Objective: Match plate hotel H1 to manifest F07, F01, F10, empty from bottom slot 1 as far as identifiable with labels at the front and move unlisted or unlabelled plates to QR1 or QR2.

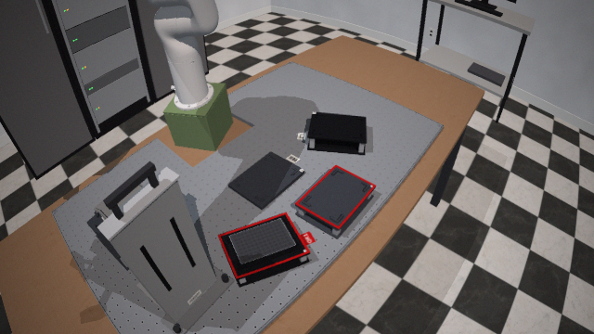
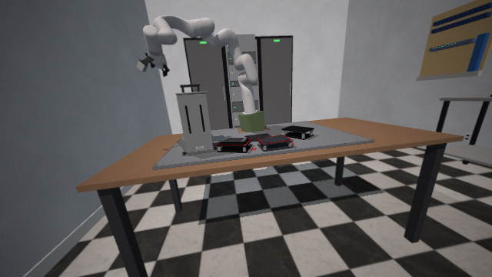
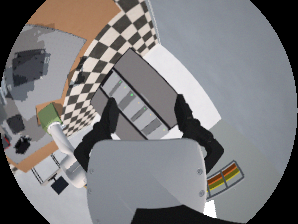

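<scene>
The plate hotel H1 (image 1: 158,250) is a grey tower with a black handle at the front left of the deck; it also shows in the exterior view (image 2: 194,121). Its slots and any plates inside are hidden from these views. A clear-topped plate (image 1: 263,240) sits flat in the nearer red-framed quarantine nest (image 1: 264,250). The other red-framed nest (image 1: 335,197) holds no plate. My gripper (image 2: 165,71) hangs high in the air, above and to the left of the hotel, open and empty. In the wrist view its fingers frame only a distant cabinet.
A flat dark nest (image 1: 266,178) with a white label (image 1: 292,159) lies mid-deck. A raised black nest (image 1: 337,130) stands behind it. The green arm base (image 1: 199,116) is at the back left. Server cabinets (image 2: 238,81) stand behind the table.
</scene>
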Motion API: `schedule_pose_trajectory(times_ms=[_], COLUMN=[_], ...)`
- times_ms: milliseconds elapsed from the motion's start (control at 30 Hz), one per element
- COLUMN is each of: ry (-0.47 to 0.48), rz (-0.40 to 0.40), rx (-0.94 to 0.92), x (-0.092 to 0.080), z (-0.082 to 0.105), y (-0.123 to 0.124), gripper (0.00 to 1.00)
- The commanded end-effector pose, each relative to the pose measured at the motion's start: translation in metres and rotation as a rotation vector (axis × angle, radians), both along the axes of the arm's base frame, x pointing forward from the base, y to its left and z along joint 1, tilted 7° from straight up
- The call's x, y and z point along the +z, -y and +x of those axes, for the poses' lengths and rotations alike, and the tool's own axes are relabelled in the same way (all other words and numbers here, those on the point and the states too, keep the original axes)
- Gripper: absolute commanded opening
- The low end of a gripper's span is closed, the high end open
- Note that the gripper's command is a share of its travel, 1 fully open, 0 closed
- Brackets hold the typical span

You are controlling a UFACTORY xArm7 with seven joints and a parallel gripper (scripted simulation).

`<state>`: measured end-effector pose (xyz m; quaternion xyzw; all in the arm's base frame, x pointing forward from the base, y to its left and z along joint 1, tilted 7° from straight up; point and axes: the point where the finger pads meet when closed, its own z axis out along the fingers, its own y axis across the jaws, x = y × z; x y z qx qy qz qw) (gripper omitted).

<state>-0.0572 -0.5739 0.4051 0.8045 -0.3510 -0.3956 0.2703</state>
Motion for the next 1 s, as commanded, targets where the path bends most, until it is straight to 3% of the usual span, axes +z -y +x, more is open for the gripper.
schedule_pose_trajectory(times_ms=[0, 400, 600, 700, 867, 967], ry=[0.031, 0.167, 0.233, 0.304, 0.306, 0.378], rz=[0.021, 0.127, 0.169, 0.209, 0.210, 0.246], rx=[0.041, 0.164, 0.219, 0.277, 0.278, 0.337], x=[0.000, -0.029, -0.042, -0.055, -0.074, -0.087], z=[-0.008, -0.038, -0.043, -0.046, -0.050, -0.050], y=[-0.007, -0.040, -0.049, -0.056, -0.067, -0.073], gripper=[1.00, 1.00, 1.00, 1.00, 1.00, 1.00])
